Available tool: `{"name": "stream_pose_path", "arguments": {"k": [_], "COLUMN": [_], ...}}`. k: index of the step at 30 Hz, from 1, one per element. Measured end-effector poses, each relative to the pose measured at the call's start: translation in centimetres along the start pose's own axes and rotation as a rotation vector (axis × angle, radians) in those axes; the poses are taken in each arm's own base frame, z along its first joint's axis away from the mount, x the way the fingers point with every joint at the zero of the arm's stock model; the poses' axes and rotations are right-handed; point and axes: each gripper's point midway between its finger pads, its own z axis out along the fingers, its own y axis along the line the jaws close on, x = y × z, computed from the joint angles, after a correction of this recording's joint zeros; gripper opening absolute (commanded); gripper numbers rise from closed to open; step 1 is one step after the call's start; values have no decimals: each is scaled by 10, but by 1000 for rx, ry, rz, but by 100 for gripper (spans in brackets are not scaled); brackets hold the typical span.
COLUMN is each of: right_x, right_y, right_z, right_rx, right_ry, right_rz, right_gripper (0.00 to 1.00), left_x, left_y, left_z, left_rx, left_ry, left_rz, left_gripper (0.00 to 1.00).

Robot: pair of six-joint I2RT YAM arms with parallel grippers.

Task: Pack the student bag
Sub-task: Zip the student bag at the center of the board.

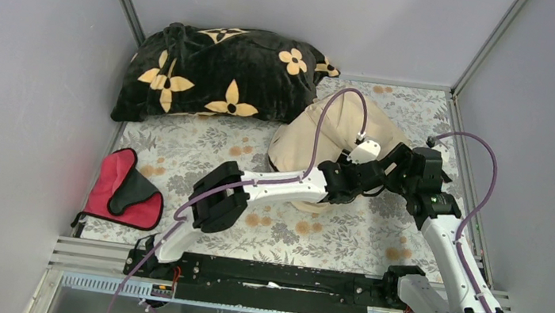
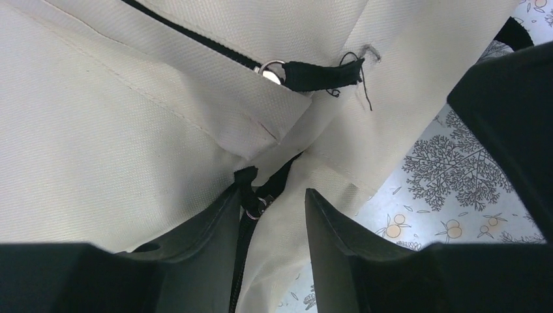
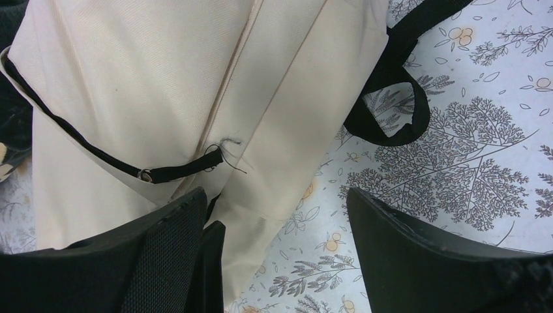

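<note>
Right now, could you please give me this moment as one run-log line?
task: pack student bag | left gripper: open, at zipper pull | right gripper: open, at bag edge

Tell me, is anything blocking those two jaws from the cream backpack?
Nothing visible does. The left gripper has its open jaws right at a zipper pull on the student bag; the right gripper hangs open over the bag's edge.

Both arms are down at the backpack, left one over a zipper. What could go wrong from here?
The zipper pull sits beside one finger of the open left end effector, off centre; closing may pinch student bag fabric instead.
The open right end effector is at the same corner; the two could collide.
The black strap loop lies beside it and could snag.
</note>
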Motion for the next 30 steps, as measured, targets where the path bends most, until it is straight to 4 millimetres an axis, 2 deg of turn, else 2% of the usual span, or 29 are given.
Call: {"name": "stream_pose_path", "arguments": {"k": [6,20,23,28,30], "right_x": [1,2,2,4,4], "right_y": [1,0,0,2,2], "right_z": [0,1,1,1,1], "right_rx": [-4,-1,-2,-12,-14], "right_ry": [4,10,11,20,21], "right_rz": [0,0,0,0,1], "right_gripper": [86,85,85,85,85], "left_x": [-2,-9,-13,-17,-17], "left_y": [3,12,12,18,21], "left_z": [-2,-3,-3,4,6], "left_rx": [-32,-85,-79,-73,-72], "left_ry": [-22,-58,-60,-47,-40], "left_rz": [9,32,20,-24,-39], "left_gripper": [50,40,31,0,0]}}
